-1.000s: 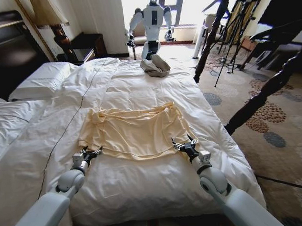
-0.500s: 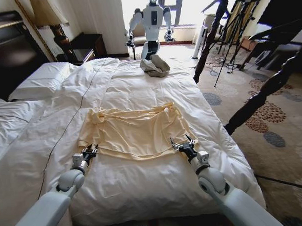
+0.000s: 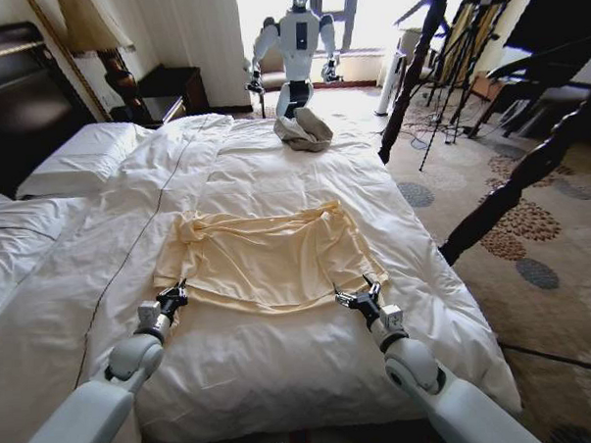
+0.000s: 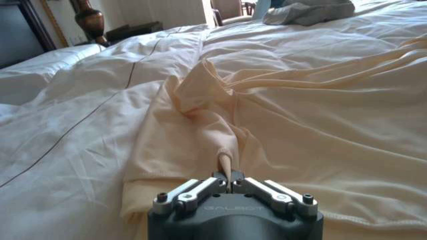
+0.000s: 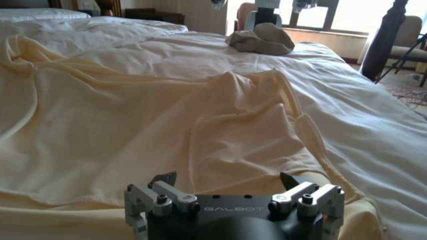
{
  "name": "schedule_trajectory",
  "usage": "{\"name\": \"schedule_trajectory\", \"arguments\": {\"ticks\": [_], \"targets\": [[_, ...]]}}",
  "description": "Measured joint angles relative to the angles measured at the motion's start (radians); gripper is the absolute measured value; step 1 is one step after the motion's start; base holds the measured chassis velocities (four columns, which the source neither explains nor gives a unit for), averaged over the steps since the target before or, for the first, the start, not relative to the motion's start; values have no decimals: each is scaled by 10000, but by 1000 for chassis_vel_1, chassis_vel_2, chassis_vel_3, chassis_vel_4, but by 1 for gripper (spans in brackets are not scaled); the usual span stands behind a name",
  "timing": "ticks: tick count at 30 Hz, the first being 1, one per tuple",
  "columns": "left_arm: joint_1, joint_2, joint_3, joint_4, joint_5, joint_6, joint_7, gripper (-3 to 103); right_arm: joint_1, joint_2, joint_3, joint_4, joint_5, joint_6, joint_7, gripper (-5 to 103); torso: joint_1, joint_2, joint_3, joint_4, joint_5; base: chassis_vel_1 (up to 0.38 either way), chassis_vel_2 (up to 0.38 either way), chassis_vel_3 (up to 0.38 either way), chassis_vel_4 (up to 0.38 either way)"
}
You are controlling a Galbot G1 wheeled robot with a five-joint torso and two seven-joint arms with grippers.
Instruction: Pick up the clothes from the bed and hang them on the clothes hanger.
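The clothes (image 3: 263, 257), a cream-yellow long-sleeved top, lie spread flat on the bed (image 3: 274, 173) with its white duvet. My left gripper (image 3: 177, 291) is at the top's near left corner. In the left wrist view this gripper (image 4: 231, 181) is shut, pinching a raised fold of the cream fabric (image 4: 220, 125). My right gripper (image 3: 357, 295) is at the near right corner of the hem. In the right wrist view it (image 5: 227, 180) stands open just above the fabric (image 5: 220, 125), fingers wide apart. The clothes hanger is out of view.
A grey-beige cloth heap (image 3: 304, 129) lies at the bed's far end, with another robot (image 3: 297, 40) standing beyond it. Dark twisted posts (image 3: 517, 180) rise on the right, over patterned carpet with tripods (image 3: 456, 67). Pillows (image 3: 77, 157) lie at the left.
My right gripper has drawn back a little toward the bed's near edge. The left gripper has edged slightly forward at the top's corner. The top lies as before.
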Motion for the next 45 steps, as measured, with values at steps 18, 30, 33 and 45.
{"name": "schedule_trajectory", "arguments": {"ticks": [18,30,33,45], "targets": [[611,-181,-168,-570,412,-307,91,0,-349,213,597,392,2017,-355,1276,70,1,1,1,1,0,0,0,0,0],[605,-209,-101,-578,354,-434,169,0,953,686,394,-455,3269,43,1563,54,2,0,1,2,-1,0,0,0,0],[589,-180,-119,-559,334,-500,187,0,927,582,421,-399,3371,47,1575,37,0,1,0,-1,-1,0,0,0,0],[582,-176,-155,-599,304,-534,136,0,527,500,572,-26,3304,12,1737,-2,0,1,0,0,-1,0,0,0,0]]}}
